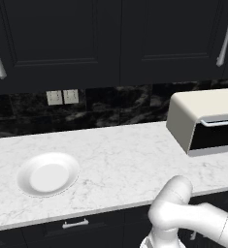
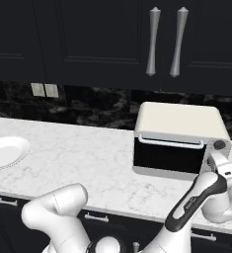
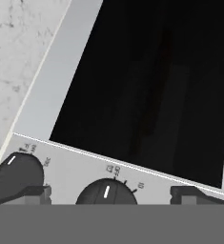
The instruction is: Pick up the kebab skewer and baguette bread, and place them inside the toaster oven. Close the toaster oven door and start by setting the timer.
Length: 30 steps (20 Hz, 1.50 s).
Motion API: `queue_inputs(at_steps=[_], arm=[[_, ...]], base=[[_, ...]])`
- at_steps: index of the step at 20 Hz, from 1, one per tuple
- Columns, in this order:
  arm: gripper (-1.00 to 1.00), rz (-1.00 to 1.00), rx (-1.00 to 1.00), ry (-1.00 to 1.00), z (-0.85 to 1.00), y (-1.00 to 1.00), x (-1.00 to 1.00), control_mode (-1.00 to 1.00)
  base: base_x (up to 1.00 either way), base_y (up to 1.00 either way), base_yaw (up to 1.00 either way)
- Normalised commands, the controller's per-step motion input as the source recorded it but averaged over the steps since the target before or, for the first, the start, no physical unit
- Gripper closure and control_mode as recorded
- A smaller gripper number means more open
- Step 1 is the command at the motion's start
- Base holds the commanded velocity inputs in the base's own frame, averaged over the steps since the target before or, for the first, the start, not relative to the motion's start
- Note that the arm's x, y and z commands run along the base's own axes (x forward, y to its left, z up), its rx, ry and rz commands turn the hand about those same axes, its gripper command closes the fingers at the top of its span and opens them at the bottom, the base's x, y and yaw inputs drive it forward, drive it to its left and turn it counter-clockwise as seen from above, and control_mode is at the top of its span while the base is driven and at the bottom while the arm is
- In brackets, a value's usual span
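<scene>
Jaws (image 3: 108,194) sit right up against the control panel (image 3: 132,178) of the toaster oven (image 2: 179,138), two dark finger tips (image 3: 30,193) apart, one on each side of the middle knob (image 3: 106,193) and not clamped on it as far as the hand view shows. Middle knob has a white pointer line, nearly upright in that view. A second dark knob (image 3: 15,174) lies just to its left, touching or almost touching the left finger tip; contact is hard to judge.

Toaster oven door (image 2: 169,155) is closed, dark glass with pale trim, silver bar handle (image 2: 172,142) along its top edge. Glass is too dark to tell what is inside; skewer and bread can't be made out.

In the right base view the white arm (image 2: 196,202) bends up to the oven's right front corner, hand at the panel.

Oven stands on the white marble surface (image 1: 120,155), near its back right, against the dark backsplash (image 1: 110,109). White plate (image 1: 47,174) lies well apart on the left of the surface. Dark cabinets (image 2: 88,39) above with silver handles (image 2: 165,42), two wall outlets (image 1: 62,97) behind.
</scene>
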Motion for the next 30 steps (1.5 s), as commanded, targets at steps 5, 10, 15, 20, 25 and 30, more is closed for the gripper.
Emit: queue_inputs(at_steps=[5,10,15,20,25,30], arm=[[-1.0,-0.13,-0.01,0.18,0.01,0.07,0.39,-1.0],[-1.0,-0.1,0.0,0.15,0.0,-0.01,0.04,-1.0],[-1.0,-0.08,0.0,0.04,0.0,-0.03,0.08,-1.0],[-1.0,-0.05,0.05,0.0,-0.07,-0.04,0.0,-1.0],[-1.0,-0.01,0.09,0.0,-0.06,-0.11,0.09,-1.0],[-1.0,0.0,0.07,-0.07,-0.06,-0.01,0.09,-1.0]], base=[[0.0,0.0,0.0],[0.0,0.0,0.0],[0.0,0.0,0.0],[0.0,0.0,0.0],[0.0,0.0,0.0],[0.0,0.0,0.0]])
